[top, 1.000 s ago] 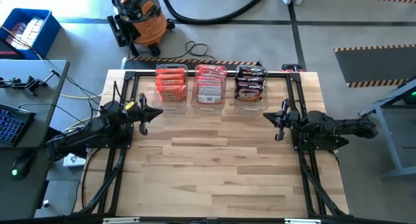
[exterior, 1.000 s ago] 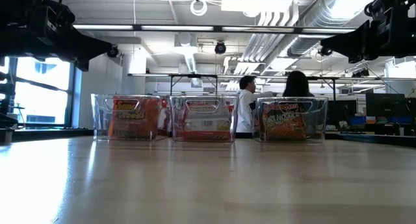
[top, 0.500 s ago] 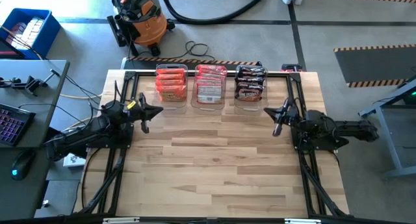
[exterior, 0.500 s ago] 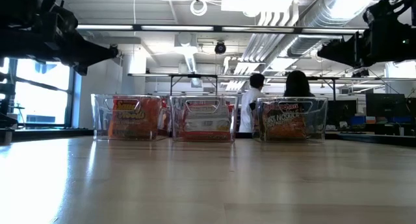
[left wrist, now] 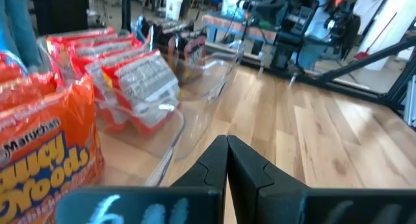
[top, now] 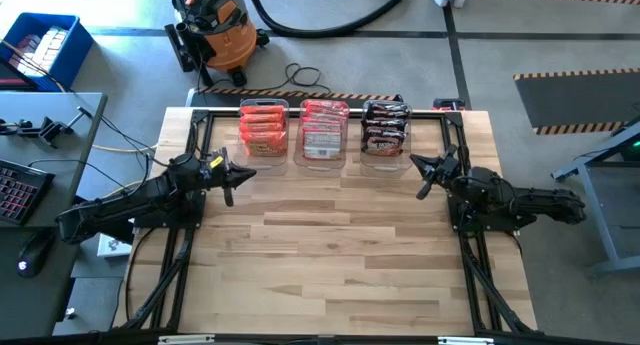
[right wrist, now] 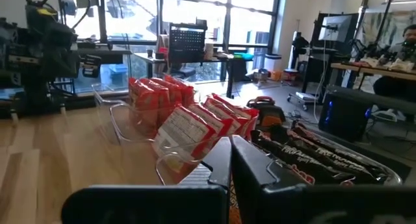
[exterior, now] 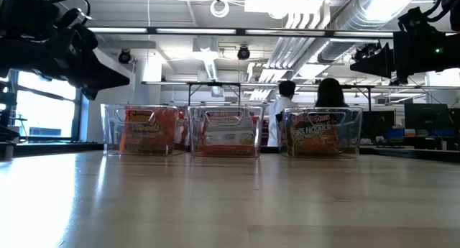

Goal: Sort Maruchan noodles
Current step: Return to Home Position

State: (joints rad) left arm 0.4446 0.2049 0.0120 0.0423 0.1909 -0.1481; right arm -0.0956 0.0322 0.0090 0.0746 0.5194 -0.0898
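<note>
High view showed the orange crinkly plastic ramen packets (top: 262, 131), the red-and-white ramen packets (top: 324, 131) and the dark brown ramen packets (top: 385, 128) standing on edge. Each colour had its own bin among the three clear plastic bins (top: 322, 163) lined along the far edge of the pale wooden table (top: 330, 255). Each packet's long axis ran along that edge, with its printed face toward the near side. No packet had shifted in the last second; only the arms had. The left gripper (top: 232, 172) and the right gripper (top: 425, 173) had each swung slightly, short of the bins. Both claws were pinched together on nothing. Sorting looked finished, with the arms probably heading to rest.
</note>
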